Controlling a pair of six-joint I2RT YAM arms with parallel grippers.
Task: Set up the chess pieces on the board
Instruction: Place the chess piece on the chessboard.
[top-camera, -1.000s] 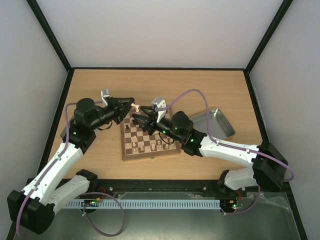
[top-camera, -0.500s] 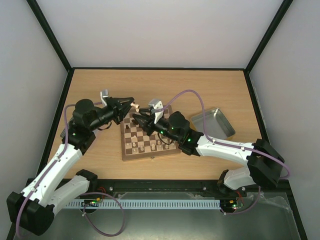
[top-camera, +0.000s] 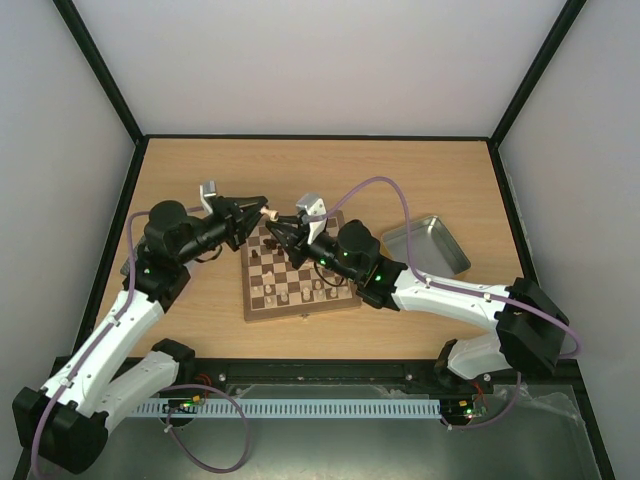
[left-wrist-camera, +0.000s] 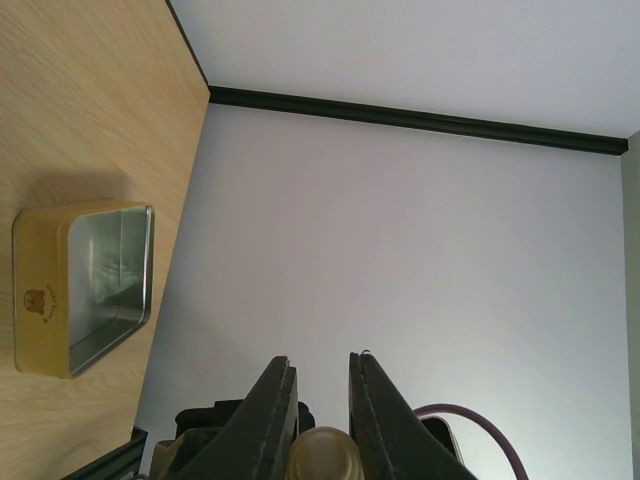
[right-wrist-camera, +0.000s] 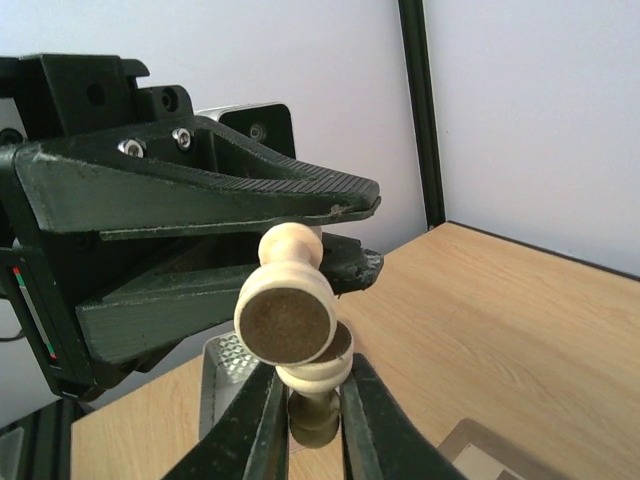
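Observation:
The board (top-camera: 300, 272) lies mid-table with several pale and dark chess pieces on its squares. Above its far left corner the two grippers meet tip to tip. My left gripper (top-camera: 265, 212) (left-wrist-camera: 320, 362) is shut on a pale piece (left-wrist-camera: 322, 455) (right-wrist-camera: 285, 300), whose felt base faces the right wrist camera. A second pale piece (right-wrist-camera: 318, 395) touches it from below, and my right gripper (top-camera: 274, 229) (right-wrist-camera: 310, 375) has its fingers closed against that one's sides. In the right wrist view the left gripper (right-wrist-camera: 372, 235) fills the upper left.
A metal tray (top-camera: 425, 245) (left-wrist-camera: 85, 285) sits right of the board. Another tray (right-wrist-camera: 222, 372) lies at the table's left, mostly under the left arm (top-camera: 150, 280). Black frame rails and white walls bound the table.
My right gripper has moved left up to the left gripper's tips and its jaws have closed from wide apart onto a pale piece. The left gripper stayed shut on its piece.

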